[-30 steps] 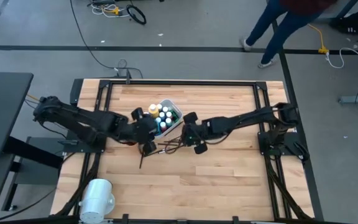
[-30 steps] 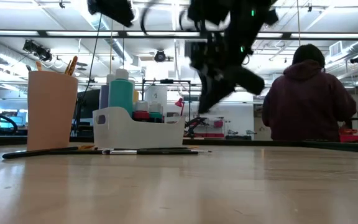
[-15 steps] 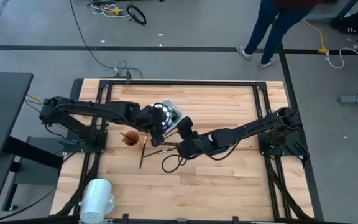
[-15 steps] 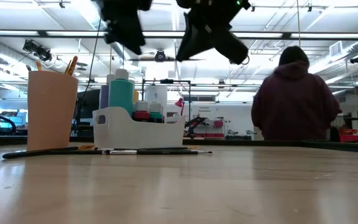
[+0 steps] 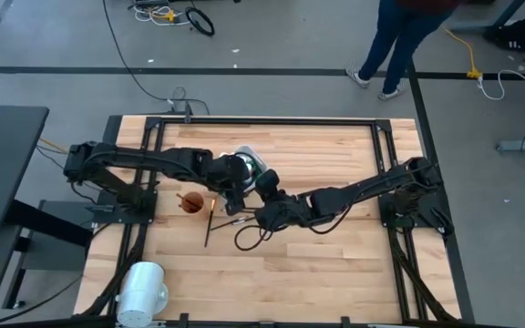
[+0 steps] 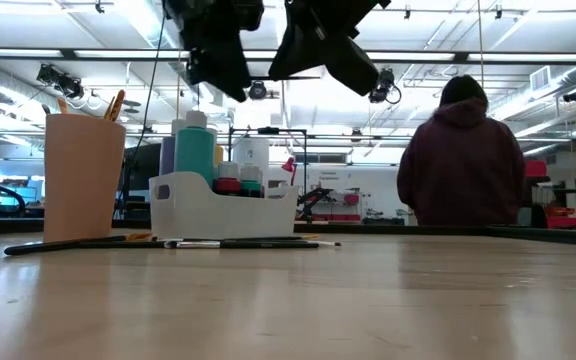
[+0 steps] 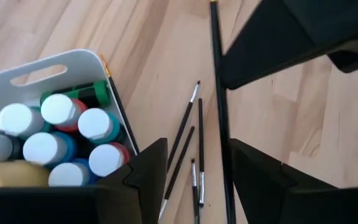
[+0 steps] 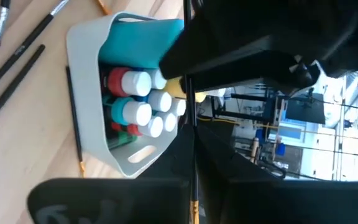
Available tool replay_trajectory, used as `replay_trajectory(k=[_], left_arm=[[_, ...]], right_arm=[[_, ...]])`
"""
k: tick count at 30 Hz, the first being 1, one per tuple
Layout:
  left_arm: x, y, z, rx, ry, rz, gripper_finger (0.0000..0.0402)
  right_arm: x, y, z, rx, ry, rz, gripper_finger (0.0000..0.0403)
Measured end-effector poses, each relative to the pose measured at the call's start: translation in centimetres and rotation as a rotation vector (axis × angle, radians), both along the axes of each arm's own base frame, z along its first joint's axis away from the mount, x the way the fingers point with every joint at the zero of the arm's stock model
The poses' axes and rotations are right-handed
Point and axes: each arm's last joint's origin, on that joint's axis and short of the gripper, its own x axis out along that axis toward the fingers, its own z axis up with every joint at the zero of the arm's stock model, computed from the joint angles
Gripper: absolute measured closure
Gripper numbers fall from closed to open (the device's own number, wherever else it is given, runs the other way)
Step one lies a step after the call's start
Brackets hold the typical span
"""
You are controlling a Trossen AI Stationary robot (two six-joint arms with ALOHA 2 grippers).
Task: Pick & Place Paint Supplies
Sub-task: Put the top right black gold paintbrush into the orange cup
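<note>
High view, arms: the left gripper [image 5: 235, 184] and the right gripper [image 5: 262, 202] meet over the middle of the table, just beside the tub [image 5: 252, 157].
High view, goods: loose brushes [image 5: 210, 223] lie on the wood between the tub and the cup [image 5: 190, 201].
Low view, height: both claws hang well above the table, over the tub. The bottles [image 6: 195, 150] stand inside it, and more brushes lie flat in front.
Low view, room: a person [image 6: 463, 160] stands beyond the far edge, facing away. We need take no account of them.
Left wrist view, left claw: its fingers [image 7: 148, 177] stand apart and hold nothing. The held brush [image 7: 219, 112] runs through the gap, close to one finger.
Left wrist view, below: capped bottles fill the tub, and several brushes lie on the wood beside it.
Right wrist view, right claw: it is clamped on the thin shaft, which runs straight out between its fingers towards the other claw.
Step, our reading: a brush is being passed from right to left, probably on its way to the cup or tub.
Doing it well: we would centre the shaft in the left gap and close fully. Only then would we loosen the right grip.
Risk: the shaft is thin and smooth, so an off-centre pinch could let it swing or slip.
</note>
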Motion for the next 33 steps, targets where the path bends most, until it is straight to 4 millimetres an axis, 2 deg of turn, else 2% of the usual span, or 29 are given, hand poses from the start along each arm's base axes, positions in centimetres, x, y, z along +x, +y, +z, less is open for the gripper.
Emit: replay_trajectory(k=[3,6,12,13,17,22,26,31,33], left_arm=[[0.0,0.1,0.0,0.023,0.000,-0.026,0.0226],[0.0,0.1,0.0,0.042,0.003,-0.050,0.0253],[0.0,0.1,0.0,0.061,0.007,-0.077,0.0374],[0.0,0.1,0.0,0.062,0.007,-0.076,0.0384],[-0.1,0.0,0.0,0.095,0.020,-0.059,0.0383],[-1.1,-0.3,0.3,0.176,0.067,-0.026,0.0388],[-2.7,-0.9,2.2,0.231,0.004,-0.012,0.0388],[-5.8,-2.0,5.5,0.330,-0.133,0.054,0.0388],[-7.1,-3.0,6.1,0.379,-0.190,0.062,0.0388]], right_arm=[[0.1,0.0,0.2,0.005,-0.021,0.002,0.0390],[0.3,0.0,0.3,0.001,-0.041,-0.002,0.0390],[0.4,-0.1,0.4,0.031,-0.054,0.015,0.0390],[0.4,-0.1,0.4,0.039,-0.052,0.025,0.0390],[0.5,0.1,0.5,0.069,-0.092,0.007,0.0390],[0.0,0.8,0.6,0.045,-0.174,-0.126,0.0390],[-0.5,0.8,0.5,0.102,-0.186,-0.176,0.0390],[-1.8,-0.6,1.2,0.305,-0.202,-0.247,0.0389],[-2.4,-0.9,1.5,0.357,-0.210,-0.265,0.0389]])
